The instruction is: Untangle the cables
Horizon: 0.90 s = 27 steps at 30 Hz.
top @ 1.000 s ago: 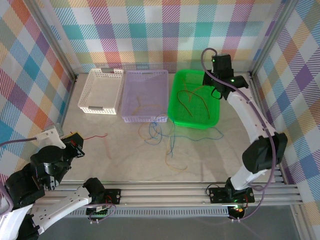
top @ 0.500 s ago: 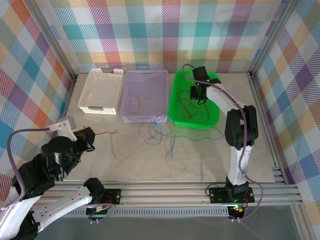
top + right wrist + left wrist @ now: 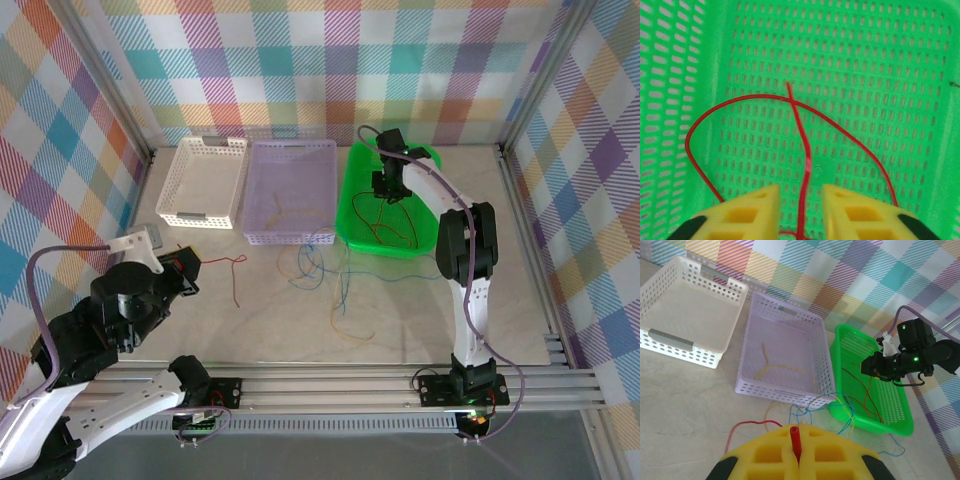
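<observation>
Finds the left gripper (image 3: 188, 268) high over the near left of the table (image 3: 400, 320), jaws pressed together on one end of a red cable (image 3: 795, 439). Notes the rest of that cable trailing off to the right, loose on the table surface. Confirms the grip from the left wrist view: red end pinched between the yellow fingers (image 3: 825, 437).

Finds the right gripper (image 3: 384, 195) above the green basket (image 3: 400, 250), over its left half. Records the jaws a narrow way apart in the right wrist view, with a second red cable (image 3: 801, 125) running up through the gap. Cannot tell any contact between that cable and either finger (image 3: 755, 210). Notes the cable lying in a crossed loop on the basket floor.

Locates the other cables (image 3: 325, 268), blue, green and orange, in a loose tangle on the table just in front of the purple basket (image 3: 290, 238) and the green one. Sees one yellow strand (image 3: 771, 367) on the floor of the purple basket. Places the white basket (image 3: 190, 215) at the left end of the row, just beside the purple one.
</observation>
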Motion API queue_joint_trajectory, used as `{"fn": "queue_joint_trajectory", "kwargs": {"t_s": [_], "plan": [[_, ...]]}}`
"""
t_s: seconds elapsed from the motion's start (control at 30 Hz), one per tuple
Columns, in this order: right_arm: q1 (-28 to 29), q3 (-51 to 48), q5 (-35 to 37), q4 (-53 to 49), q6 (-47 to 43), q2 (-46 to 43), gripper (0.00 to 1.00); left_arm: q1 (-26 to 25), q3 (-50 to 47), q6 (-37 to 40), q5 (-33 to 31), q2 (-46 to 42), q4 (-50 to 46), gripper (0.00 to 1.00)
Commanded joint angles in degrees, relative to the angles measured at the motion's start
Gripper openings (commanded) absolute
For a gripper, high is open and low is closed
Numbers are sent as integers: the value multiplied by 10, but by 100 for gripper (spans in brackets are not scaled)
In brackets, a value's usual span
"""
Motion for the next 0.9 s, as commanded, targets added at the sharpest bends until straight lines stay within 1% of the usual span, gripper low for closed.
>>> {"fn": "queue_joint_trajectory", "kwargs": {"t_s": [0.0, 0.07, 0.13, 0.33, 0.4, 0.6, 0.73, 0.87], "plan": [[-3, 13, -15, -28, -1, -17, 36, 0, 21, 6, 7, 13, 14, 0], [-3, 17, -16, -34, 0, -28, 42, 0, 26, 7, 10, 20, 17, 0], [-4, 17, -17, -33, 3, -47, 44, 0, 31, 10, 16, 30, 21, 0], [-6, 1, -5, -13, 8, -134, 61, 0, 77, 21, 33, 91, 14, 0], [-7, 1, 1, -14, 6, -151, 65, 0, 89, 23, 41, 108, 17, 0], [-15, -7, -1, -17, 4, -197, 67, 0, 140, 29, 75, 179, 31, 0], [-15, -50, -15, 14, 12, -257, 70, -3, 197, 34, 114, 247, 46, 0], [-15, -100, -31, 41, 19, -329, 73, -6, 278, 51, 140, 327, 59, 0]]}}
